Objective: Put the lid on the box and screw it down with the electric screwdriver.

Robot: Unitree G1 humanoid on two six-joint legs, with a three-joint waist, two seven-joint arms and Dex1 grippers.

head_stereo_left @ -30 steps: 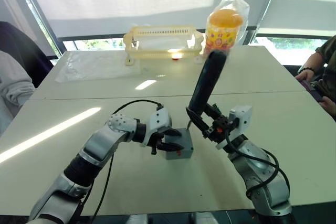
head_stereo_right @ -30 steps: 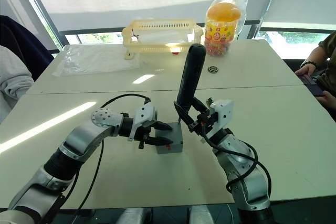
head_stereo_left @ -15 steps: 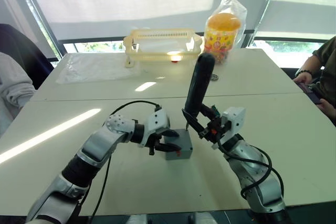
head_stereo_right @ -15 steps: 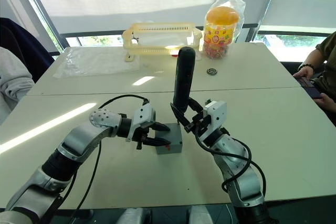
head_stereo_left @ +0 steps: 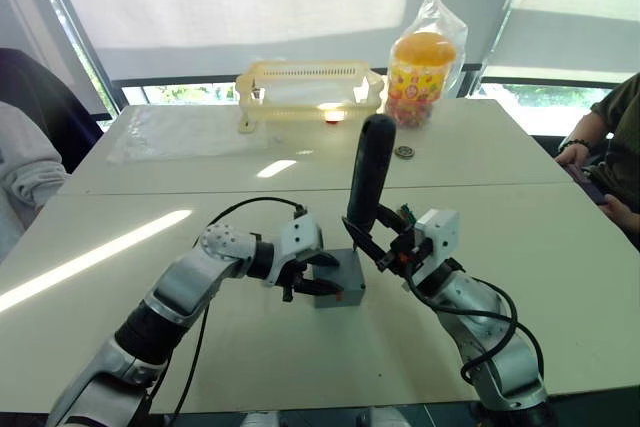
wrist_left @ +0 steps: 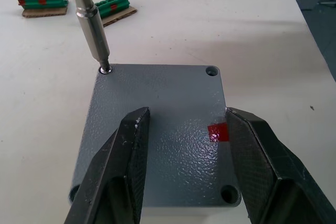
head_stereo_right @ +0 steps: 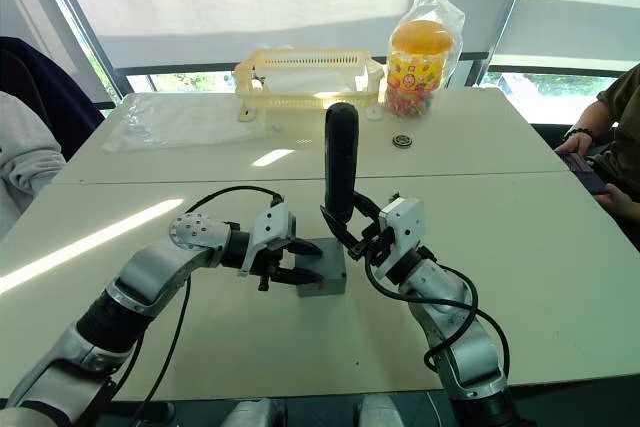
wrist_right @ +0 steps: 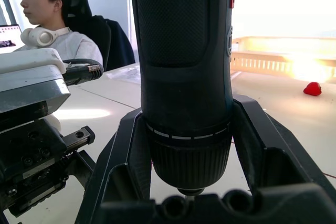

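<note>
Near the centre of the left eye view, low on the white surface, sits the box with the lid already lying flat on top of it. The left end effector reaches over the lid with its two black fingers part open, one over the middle of the lid and one at its edge, and not pressing on it as far as I can see. The right end effector is clenched around the electric screwdriver, which stands almost upright over the back right corner of the box. In the upper left of the left wrist view, its metal bit goes into one corner hole of the lid.

I judge that the screwing is at the first corner, and three other holes look empty. Some risks remain. If the tool leans, the bit may slip out of the screw head and scratch the lid. Because the box is not firmly clamped, the turning force could rotate or push it on the smooth surface. A lid fixed at one corner only may also shift away from the other holes.
</note>
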